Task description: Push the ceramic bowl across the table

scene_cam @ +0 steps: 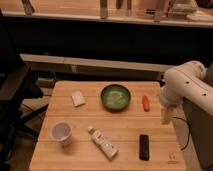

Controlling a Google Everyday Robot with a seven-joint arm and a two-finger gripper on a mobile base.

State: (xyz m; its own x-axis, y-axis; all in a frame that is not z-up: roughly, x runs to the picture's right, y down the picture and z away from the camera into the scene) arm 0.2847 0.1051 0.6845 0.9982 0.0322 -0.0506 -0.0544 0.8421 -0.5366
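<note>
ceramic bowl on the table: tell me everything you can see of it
The ceramic bowl is round, with a glossy dark green rim and a paler, mottled green inside. It sits upright on the light wooden table, mid-width on the far half. Nothing touches it. A small white item lies apart on the view's left and an orange object apart on the right. The gripper hangs further right, by the table's edge, clear of the bowl and holding nothing.
</note>
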